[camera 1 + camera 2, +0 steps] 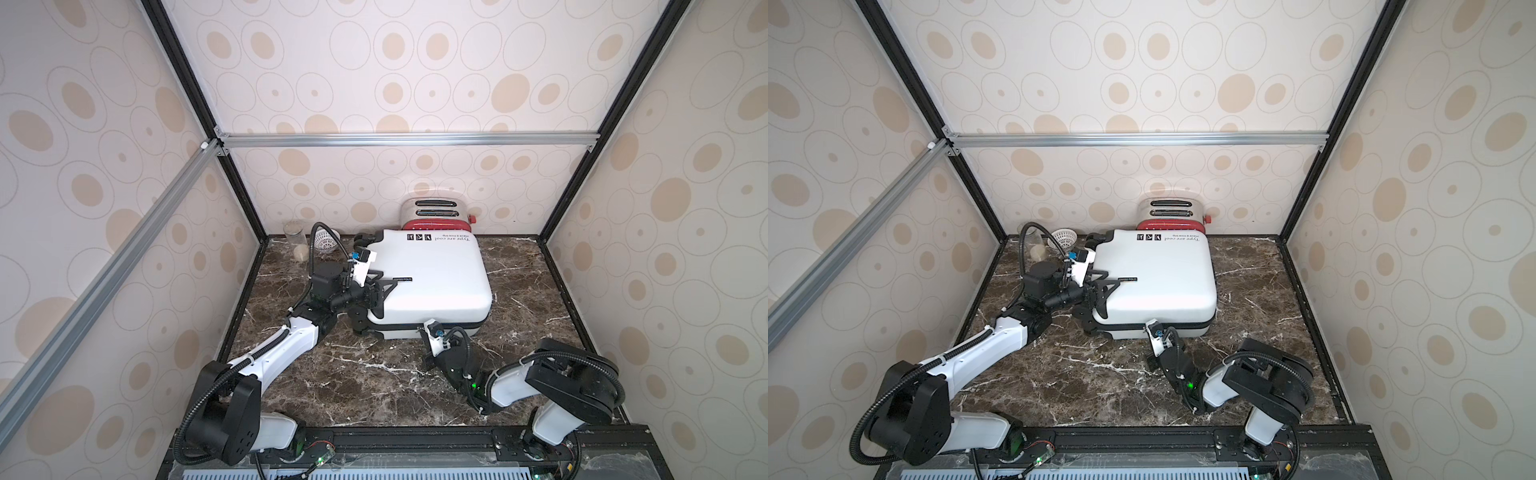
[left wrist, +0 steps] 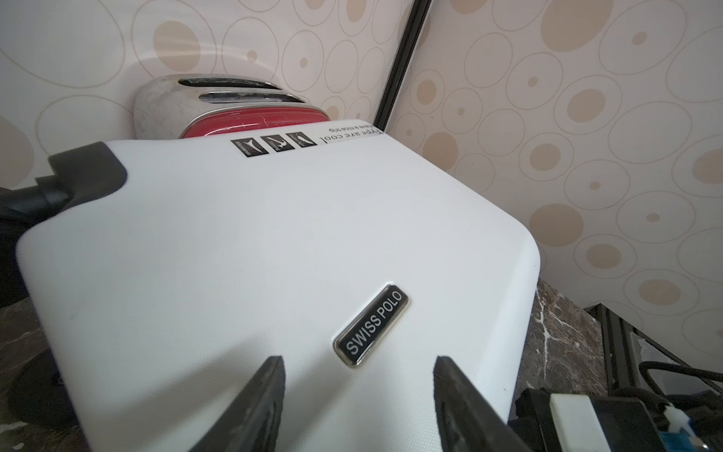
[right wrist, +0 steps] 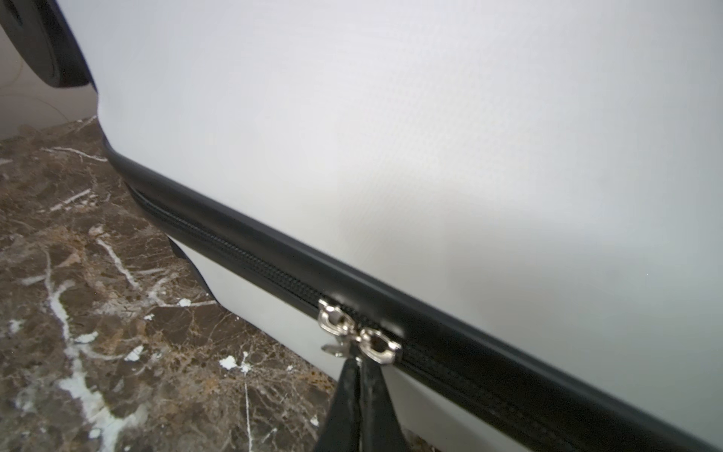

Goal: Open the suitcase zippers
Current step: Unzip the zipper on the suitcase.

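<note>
Looking at the suitcase [image 1: 440, 274]: flat on the worktop [image 1: 374, 386], white face up, with black print [image 1: 451, 237] along the far edge and black wheels [image 1: 359, 324] at the left end. Following the zippers [image 3: 250, 258] along the near side: black track between two white shells, closed all along the visible run, with two silvery tabs [image 3: 360, 336] side by side. Spotting the right gripper [image 3: 358, 366] clenched tight right under those tabs, tips touching them; cannot tell about any tab pinched between. Finding the left gripper [image 2: 358, 360] spread wide over the face, beside the badge [image 2: 371, 325], grasping nothing. Now the edges: far edge hard up by the toaster [image 1: 436, 212] at the back wall [image 1: 374, 187], barely any gap there. Plenty of bare worktop to the right and in front; less to the left, with a jar [image 1: 296, 241] in the far left corner.
</note>
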You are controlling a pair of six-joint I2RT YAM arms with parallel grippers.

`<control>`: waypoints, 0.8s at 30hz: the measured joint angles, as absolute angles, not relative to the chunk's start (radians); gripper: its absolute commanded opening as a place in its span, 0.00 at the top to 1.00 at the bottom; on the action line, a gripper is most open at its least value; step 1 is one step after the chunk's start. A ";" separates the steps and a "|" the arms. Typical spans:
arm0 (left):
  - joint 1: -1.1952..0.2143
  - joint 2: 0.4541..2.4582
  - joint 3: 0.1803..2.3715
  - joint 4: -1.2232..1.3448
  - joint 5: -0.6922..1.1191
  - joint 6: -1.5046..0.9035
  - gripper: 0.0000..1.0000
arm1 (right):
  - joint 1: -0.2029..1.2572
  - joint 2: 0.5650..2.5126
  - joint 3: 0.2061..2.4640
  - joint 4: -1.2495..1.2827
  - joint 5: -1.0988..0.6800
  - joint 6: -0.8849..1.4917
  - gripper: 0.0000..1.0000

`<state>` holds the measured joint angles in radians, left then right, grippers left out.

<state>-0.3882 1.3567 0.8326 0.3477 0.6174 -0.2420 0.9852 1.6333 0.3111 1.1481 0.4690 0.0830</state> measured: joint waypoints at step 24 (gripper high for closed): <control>-0.388 1.351 0.833 0.332 0.602 -0.218 0.38 | 0.987 1.457 0.276 0.913 0.484 0.171 0.59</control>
